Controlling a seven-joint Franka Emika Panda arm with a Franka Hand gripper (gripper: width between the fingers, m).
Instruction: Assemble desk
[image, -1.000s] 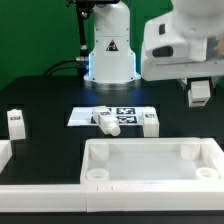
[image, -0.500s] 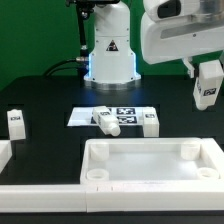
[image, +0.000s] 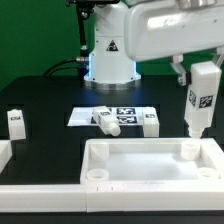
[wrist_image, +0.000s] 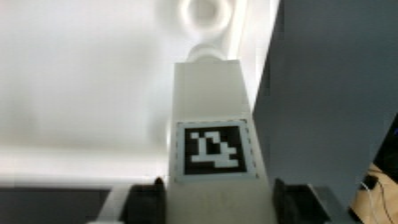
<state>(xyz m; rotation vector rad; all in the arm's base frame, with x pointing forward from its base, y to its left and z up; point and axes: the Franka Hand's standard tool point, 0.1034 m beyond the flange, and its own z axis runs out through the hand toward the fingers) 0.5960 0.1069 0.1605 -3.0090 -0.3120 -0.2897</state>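
Fingers (wrist_image: 151, 205) clamped on a white plastic blocky leg (image: 200, 100), upright, black-and-white square tag (wrist_image: 214, 150) on its side, lower end right by a round corner socket (image: 190, 148) of the white rimmed rectangular tabletop (image: 150, 152), exterior view's right, black counter (image: 40, 95).

Black table (image: 50, 142): tabletop (image: 140, 166), marker board (image: 80, 116), loose leg (image: 15, 122).

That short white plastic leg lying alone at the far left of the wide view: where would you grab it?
Probably its middle, pinched across two opposite flat sides, coming straight down from above. The short white plastic leg lies on its side on the black table, apart from the other parts, so its top is exposed.
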